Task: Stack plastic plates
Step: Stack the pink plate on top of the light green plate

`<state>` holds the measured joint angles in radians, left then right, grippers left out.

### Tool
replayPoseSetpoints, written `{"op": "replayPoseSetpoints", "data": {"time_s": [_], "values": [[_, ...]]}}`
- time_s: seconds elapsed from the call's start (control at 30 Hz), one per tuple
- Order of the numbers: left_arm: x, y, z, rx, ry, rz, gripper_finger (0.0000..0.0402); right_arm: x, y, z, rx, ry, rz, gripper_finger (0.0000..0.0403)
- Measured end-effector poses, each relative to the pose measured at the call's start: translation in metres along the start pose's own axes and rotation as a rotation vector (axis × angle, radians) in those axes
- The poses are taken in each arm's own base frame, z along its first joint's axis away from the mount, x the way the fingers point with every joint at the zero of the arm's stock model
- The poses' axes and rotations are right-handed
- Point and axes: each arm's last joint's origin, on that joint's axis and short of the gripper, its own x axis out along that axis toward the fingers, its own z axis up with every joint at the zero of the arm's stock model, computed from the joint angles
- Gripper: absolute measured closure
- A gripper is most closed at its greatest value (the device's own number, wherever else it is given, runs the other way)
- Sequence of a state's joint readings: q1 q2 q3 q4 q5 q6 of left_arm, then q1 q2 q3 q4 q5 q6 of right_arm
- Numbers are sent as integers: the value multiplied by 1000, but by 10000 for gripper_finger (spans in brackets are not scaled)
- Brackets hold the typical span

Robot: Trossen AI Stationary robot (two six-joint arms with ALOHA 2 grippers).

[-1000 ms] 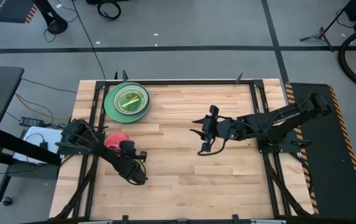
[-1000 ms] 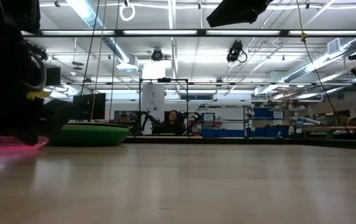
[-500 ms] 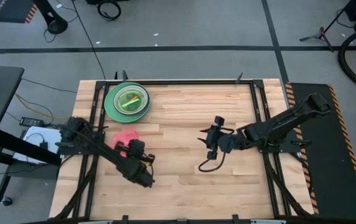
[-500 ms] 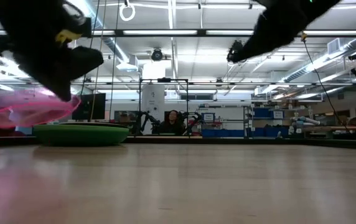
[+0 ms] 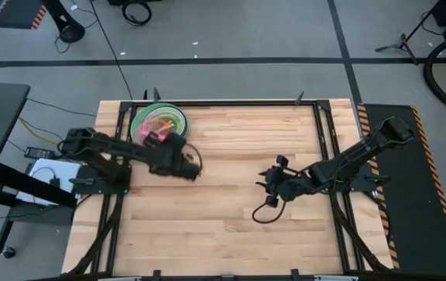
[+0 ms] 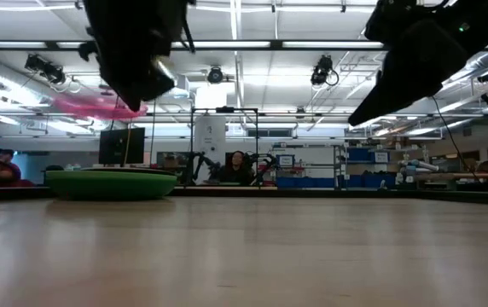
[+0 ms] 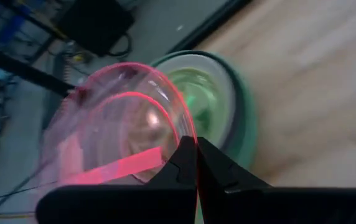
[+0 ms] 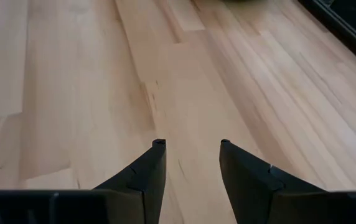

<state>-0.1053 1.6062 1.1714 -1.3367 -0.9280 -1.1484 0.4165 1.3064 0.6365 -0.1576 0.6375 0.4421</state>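
Red translucent plate rides clamped in left gripper above green stack, far-left table corner, high view. Low view: plate aloft over stack. L wrist: fingers pinch rim. R gripper empty, jaws apart, mid-table.

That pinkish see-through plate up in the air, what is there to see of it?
The red plate is small, round and translucent, like thin plastic, with a glowing red rim and a raised inner ring. It is off the table, tilted, pinched at its edge between the shut fingers of the left tool. It hangs just above the green plate stack near the table's far left corner, touching only that tool. From table height it shows as a pink sliver over the stack.
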Motion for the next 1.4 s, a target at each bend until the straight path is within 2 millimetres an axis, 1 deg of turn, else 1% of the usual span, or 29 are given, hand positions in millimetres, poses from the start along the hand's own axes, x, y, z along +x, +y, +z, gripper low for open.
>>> {"op": "replayPoseSetpoints", "data": {"time_s": [0.1, 0.17, 0.27, 0.37, 0.6, 0.77, 0.87, 0.97, 1.13, 1.27, 1.4], "values": [[32, -1, 4, 6, 10, 36, 400, 0, -1, 1, -9, -11, -16, 246], [54, -8, 4, 4, 4, 13, 400, 0, -1, 1, -14, -13, -22, 246], [79, -16, 6, 23, -30, -43, 400, 0, -1, 0, -21, -5, -25, 246], [96, -17, 5, 52, -37, -83, 400, 0, -1, -1, -25, 4, -18, 246], [123, -5, -3, 80, 32, -46, 400, 0, -1, -2, -33, 21, -6, 246], [135, -4, -13, 32, 49, -81, 400, 0, -2, -2, -34, 8, -33, 246], [137, -6, -18, 19, 34, -92, 397, 0, -2, -2, -34, 1, -49, 246], [134, -9, -19, 16, 17, -105, 385, 0, -2, -2, -33, 11, -28, 246], [131, -13, -16, -17, -15, -127, 334, 0, 2, 2, -5, -5, 40, 246], [137, -9, -15, -49, 14, -137, 291, 0, 6, 6, -17, -25, 131, 246], [144, -4, -14, -63, 43, -134, 264, 0, 7, 7, -25, -22, 158, 246]]}}
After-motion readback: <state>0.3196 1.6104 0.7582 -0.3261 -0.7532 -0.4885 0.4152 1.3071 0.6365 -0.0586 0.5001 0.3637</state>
